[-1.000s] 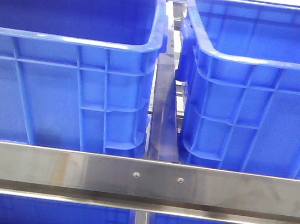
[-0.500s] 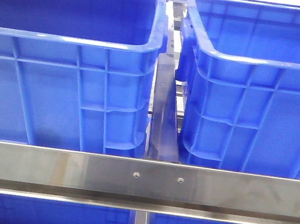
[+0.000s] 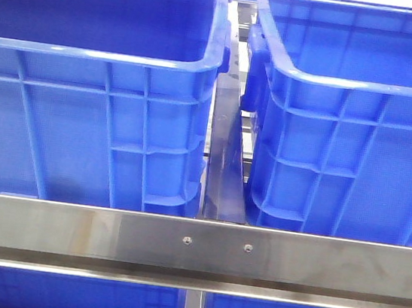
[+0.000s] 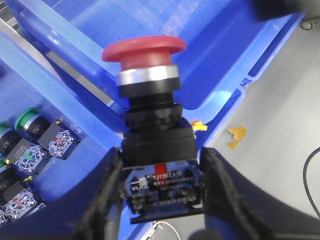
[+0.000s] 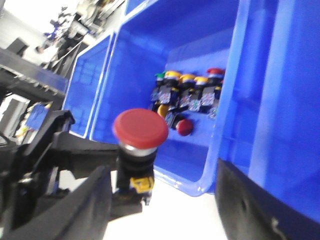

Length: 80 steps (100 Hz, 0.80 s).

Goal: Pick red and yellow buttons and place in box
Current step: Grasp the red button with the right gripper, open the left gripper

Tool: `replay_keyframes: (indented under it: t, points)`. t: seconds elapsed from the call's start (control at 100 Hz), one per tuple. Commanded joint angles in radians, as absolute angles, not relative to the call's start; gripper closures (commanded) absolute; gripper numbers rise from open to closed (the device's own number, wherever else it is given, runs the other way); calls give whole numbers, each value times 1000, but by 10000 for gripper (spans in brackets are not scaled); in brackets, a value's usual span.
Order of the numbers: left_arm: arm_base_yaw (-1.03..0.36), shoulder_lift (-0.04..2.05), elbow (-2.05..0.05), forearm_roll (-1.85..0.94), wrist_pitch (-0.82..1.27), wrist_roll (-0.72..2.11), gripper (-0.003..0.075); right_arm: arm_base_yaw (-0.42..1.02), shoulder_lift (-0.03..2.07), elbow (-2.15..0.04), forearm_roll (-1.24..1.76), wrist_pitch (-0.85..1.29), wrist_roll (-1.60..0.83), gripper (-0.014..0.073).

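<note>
A red button (image 4: 145, 50) with a mushroom cap, silver collar and black body stands between my left gripper's (image 4: 162, 197) fingers, which are shut on its black base. It hangs over the rim of a blue box (image 4: 235, 65). In the right wrist view the same red button (image 5: 140, 128) shows held up beside a blue crate (image 5: 210, 180) that holds several buttons, some yellow-topped (image 5: 187, 78), some red (image 5: 184, 127). My right gripper (image 5: 162, 197) stands open and empty, fingers wide apart. Neither gripper shows in the front view.
Two large blue crates (image 3: 98, 52) (image 3: 352, 82) sit side by side behind a steel rail (image 3: 194, 247) in the front view. Another crate holds green-capped buttons (image 4: 27, 120). Yellow tape (image 4: 237, 134) and a cable lie on the grey surface.
</note>
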State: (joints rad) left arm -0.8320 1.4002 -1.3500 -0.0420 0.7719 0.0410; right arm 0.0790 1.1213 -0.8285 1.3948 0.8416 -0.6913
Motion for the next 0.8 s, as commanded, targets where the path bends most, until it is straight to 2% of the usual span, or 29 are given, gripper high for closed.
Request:
replay_keyframes:
  t: [0.0,0.22,0.48,0.55,0.72,0.79]
  points:
    - [-839,1363,-1380,-50,704,41,739,109,1166,-884,1491,874,-743,116]
    - [-839,1363,-1380,-50,704,41,739,218,1276,-995,1491,860,-750,116]
    - [-839,1363,-1380,-50,704,41,739,245,1355,-1072,1492,866,-750,125]
    - [-839,1363,-1380,-50,704,41,739,245,1359,-1073,1496,867,-750,176]
    - [-839,1363,-1380,-48,704,41,736,245,1359,-1073,1496,871,-750,414]
    - [-839,1363,-1380,-48,704,41,699,245,1359,-1073,1495,872,-750,456]
